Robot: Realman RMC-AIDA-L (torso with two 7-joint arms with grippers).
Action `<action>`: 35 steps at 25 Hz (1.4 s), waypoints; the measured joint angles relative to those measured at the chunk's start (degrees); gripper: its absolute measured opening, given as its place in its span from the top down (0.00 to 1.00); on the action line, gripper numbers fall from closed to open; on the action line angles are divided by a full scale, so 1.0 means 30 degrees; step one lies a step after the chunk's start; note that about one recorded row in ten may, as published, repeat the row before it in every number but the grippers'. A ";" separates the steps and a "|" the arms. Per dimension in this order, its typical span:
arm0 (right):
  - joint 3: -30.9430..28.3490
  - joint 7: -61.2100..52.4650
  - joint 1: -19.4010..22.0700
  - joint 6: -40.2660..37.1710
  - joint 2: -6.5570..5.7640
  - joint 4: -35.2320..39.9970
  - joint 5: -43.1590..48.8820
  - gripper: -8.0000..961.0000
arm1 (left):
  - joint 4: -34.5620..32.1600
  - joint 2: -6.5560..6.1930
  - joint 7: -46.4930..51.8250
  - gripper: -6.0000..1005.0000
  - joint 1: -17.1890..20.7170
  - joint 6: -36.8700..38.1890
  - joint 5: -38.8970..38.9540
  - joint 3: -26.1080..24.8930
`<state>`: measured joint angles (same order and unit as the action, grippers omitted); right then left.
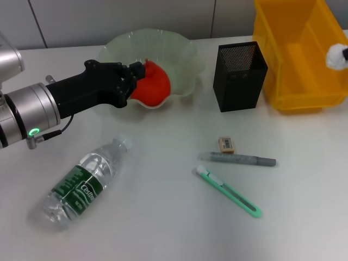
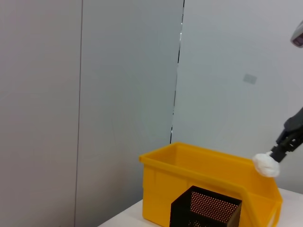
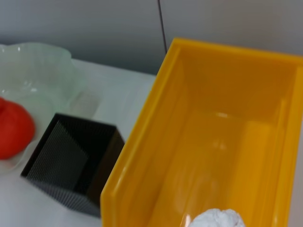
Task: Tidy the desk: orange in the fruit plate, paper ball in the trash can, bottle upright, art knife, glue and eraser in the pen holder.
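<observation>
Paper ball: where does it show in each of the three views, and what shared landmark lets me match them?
Head view: paper ball at the far right edge, over the yellow bin.
Left wrist view: at the right, held by the right gripper above the bin's rim.
Right wrist view: at the bottom edge, over the bin's inside.
Shared landmark: the black mesh pen holder beside the bin.

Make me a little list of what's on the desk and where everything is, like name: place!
orange: in the fruit plate, left gripper at it
paper ball: held over the yellow bin by the right gripper
bottle: lying on its side on the desk
pen holder: upright between plate and bin
eraser: on the desk
glue: lying just in front of the eraser
art knife: lying nearest the front edge
</observation>
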<state>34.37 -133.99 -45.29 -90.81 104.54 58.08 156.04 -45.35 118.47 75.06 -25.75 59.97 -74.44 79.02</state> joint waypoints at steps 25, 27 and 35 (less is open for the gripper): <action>0.0194 0.0443 -0.1551 0.3888 -0.0586 -0.4389 -0.0088 0.86 | 0.0234 0.0000 -0.0012 0.93 0.0122 0.0054 -0.0002 -0.0003; 0.0172 0.0441 -0.1523 0.3850 -0.0598 -0.4429 -0.0092 0.82 | 0.0237 0.0000 -0.0017 0.93 0.0145 0.0077 -0.0002 -0.0001; 0.0163 0.0405 -0.1382 0.3723 -0.0630 -0.4457 -0.0034 0.66 | 0.0236 -0.0011 -0.0007 0.92 0.0175 0.0560 -0.0002 -0.0001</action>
<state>34.86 -132.77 -49.44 -79.64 102.64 44.71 155.94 -44.64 118.44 75.04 -25.22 61.65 -74.44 79.01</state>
